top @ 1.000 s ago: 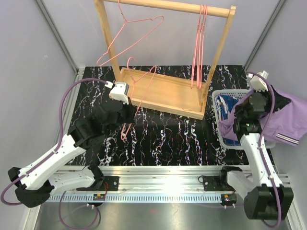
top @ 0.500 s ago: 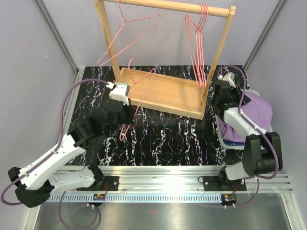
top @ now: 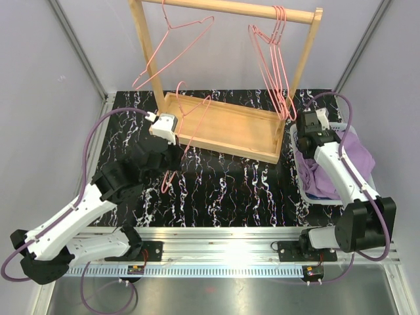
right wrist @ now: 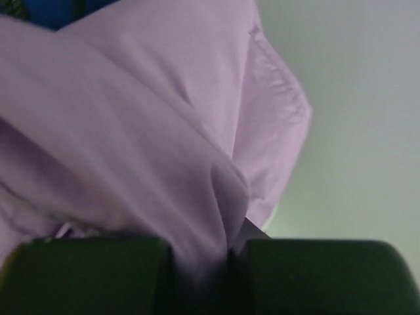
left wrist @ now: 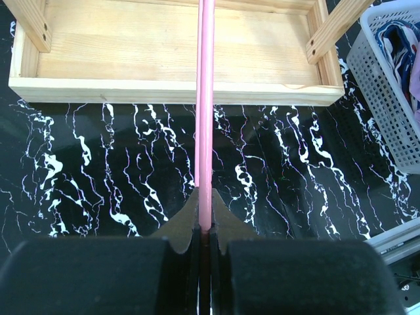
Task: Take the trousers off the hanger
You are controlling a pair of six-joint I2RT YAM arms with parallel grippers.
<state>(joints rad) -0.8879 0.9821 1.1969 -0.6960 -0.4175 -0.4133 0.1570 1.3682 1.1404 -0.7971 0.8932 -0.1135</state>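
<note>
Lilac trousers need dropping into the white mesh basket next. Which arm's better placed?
Right. The right claw is shut on the plain lilac cloth trousers, right at the white plastic mesh basket. The left claw is shut on a thin pink wire hanger by the wooden rack.

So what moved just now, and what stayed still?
The right pincer, shut on the lilac purple cloth trousers, swung in from the far right to the white plastic basket, bunching them into it. The pink wire hangers on the wooden rail swayed. The left pincer stayed shut on its own pink hanger.
</note>
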